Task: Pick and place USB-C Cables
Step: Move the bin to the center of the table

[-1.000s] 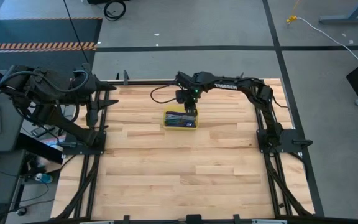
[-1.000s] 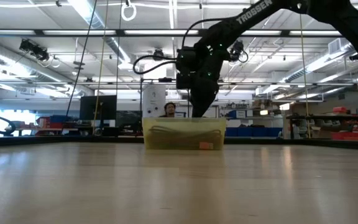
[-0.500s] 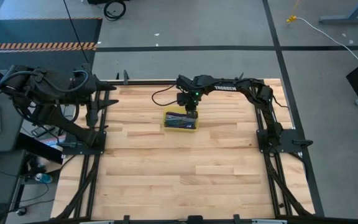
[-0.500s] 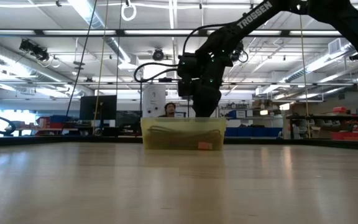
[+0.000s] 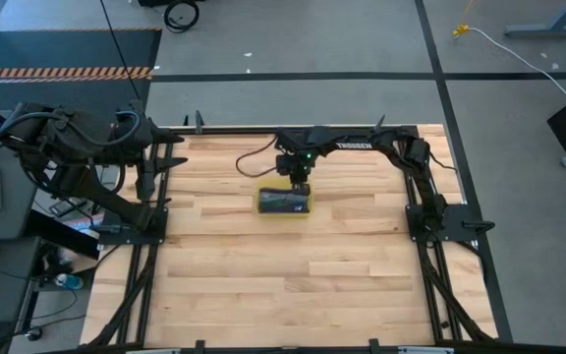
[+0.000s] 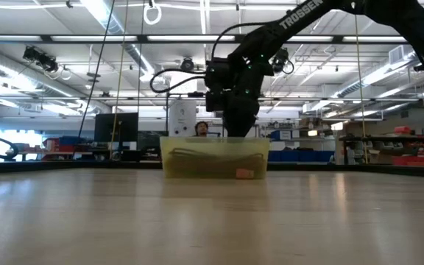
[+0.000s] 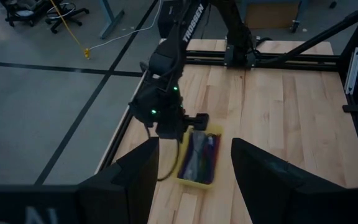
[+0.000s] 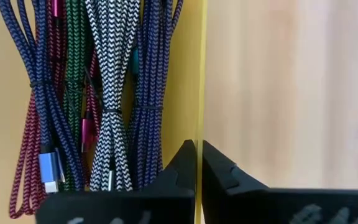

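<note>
Several braided USB-C cables (image 8: 98,99), folded into blue, green, maroon and grey-white bundles, are lying side by side in the small yellow plastic tray (image 5: 284,202) at the far middle of the pale wooden surface (image 5: 293,285). The right pincer (image 8: 198,163) is pinching the tray's thin far wall, apparently to drag the tray. The left pincer (image 7: 194,168) is waiting, fingers apart, at the far left.

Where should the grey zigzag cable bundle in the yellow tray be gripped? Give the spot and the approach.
Probably at its banded middle, from straight above, fingers across its width: the grey zigzag cable bundle lies flat in the yellow tray, hemmed in sideways. The right tool pinches the tray's wall.
</note>
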Controlling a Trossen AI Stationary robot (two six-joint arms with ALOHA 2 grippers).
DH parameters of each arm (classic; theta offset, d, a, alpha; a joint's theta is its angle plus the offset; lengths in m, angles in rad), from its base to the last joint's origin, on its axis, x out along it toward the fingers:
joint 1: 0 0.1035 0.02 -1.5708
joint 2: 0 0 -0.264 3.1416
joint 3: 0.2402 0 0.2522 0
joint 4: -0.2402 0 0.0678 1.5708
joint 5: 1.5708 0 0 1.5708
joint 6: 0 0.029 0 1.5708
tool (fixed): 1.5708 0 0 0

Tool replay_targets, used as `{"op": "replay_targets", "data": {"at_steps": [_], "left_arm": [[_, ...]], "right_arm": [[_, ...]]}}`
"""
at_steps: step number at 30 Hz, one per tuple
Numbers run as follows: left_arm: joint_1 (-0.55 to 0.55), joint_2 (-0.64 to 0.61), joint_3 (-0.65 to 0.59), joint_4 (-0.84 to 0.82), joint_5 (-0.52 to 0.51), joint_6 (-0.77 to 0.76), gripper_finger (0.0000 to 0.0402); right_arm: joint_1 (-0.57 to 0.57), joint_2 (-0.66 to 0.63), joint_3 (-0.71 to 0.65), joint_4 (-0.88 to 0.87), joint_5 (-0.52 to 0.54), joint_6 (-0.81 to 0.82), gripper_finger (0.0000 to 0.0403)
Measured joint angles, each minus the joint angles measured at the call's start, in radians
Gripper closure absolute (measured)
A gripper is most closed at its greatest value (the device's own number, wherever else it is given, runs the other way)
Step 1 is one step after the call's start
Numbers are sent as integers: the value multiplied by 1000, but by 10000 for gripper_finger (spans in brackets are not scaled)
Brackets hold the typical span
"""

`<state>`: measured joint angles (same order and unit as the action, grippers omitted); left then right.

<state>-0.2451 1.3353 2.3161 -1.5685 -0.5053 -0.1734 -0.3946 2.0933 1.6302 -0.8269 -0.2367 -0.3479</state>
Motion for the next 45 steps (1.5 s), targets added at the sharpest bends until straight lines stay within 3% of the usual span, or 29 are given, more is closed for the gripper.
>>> {"op": "replay_targets", "data": {"at_steps": [7,13,45], "left_arm": [[0,0,0,0,0,0,194],[0,0,0,0,0,1,193],[0,0,0,-2,1,-7,193]], "right_arm": [[97,0,0,-36,-9,9,400],[139,0,0,-41,48,62,400],[150,0,0,-73,53,166,400]]}}
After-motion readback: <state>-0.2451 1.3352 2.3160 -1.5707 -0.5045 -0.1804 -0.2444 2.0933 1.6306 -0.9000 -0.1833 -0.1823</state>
